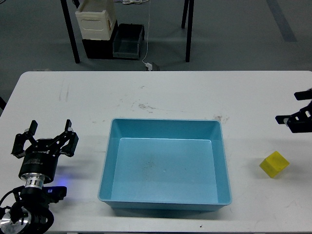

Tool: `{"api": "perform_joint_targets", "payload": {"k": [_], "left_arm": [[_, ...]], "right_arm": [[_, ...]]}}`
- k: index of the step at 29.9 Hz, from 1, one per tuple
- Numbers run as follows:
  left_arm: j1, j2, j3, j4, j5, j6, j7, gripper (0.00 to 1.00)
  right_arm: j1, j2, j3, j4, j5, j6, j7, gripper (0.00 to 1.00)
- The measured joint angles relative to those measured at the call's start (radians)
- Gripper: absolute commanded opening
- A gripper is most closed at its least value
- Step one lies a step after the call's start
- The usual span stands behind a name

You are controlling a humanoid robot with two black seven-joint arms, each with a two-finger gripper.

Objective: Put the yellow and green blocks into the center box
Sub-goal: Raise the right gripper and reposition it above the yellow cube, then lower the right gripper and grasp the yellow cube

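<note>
Right gripper [298, 118], state unclear at the edge, should drop squarely over the yellow block [274, 164], then carry it to the tray [165, 125]. Left gripper [48, 134] stands open; no green block shows

Even, bright overhead light, soft shadows beside the tray [165, 200], sharp focus, faint sheen on the table [195, 92].

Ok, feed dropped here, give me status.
Left gripper open, empty. Right gripper unclear. Yellow block on table, right of blue tray. Green block unseen. Path clear.
</note>
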Motion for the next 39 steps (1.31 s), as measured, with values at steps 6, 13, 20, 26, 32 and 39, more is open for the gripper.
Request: {"api": "perform_joint_targets", "payload": {"k": [6,13,20,26,32,39], "left_arm": [[-0.001,0.0,0.0,0.003,0.0,0.0,0.0,1.0],[-0.002,-0.004,0.002,0.008,0.0,-0.001,0.0,1.0],[-0.001,-0.009,0.004,0.01,0.001,-0.016,0.0,1.0],[-0.001,-0.011,0.008,0.009,0.002,-0.055,0.001,1.0],[-0.001,-0.011,0.009,0.02,0.006,-0.057,0.002,1.0],[-0.002,-0.026,0.008,0.03,0.006,-0.058,0.002,1.0]], "right_arm": [[-0.029,-0.013,-0.094,-0.009,-0.037,-0.004,0.0,0.98],[-0.075,0.024,-0.092,-0.024,-0.03,-0.01,0.0,0.98],[-0.104,0.059,-0.092,-0.04,-0.003,-0.013,0.0,0.99],[-0.131,0.106,-0.087,-0.085,0.039,-0.013,0.0,0.99],[-0.136,0.136,-0.087,-0.109,0.042,-0.014,0.0,0.99],[-0.154,0.206,-0.085,-0.175,0.042,-0.014,0.0,0.99]]}}
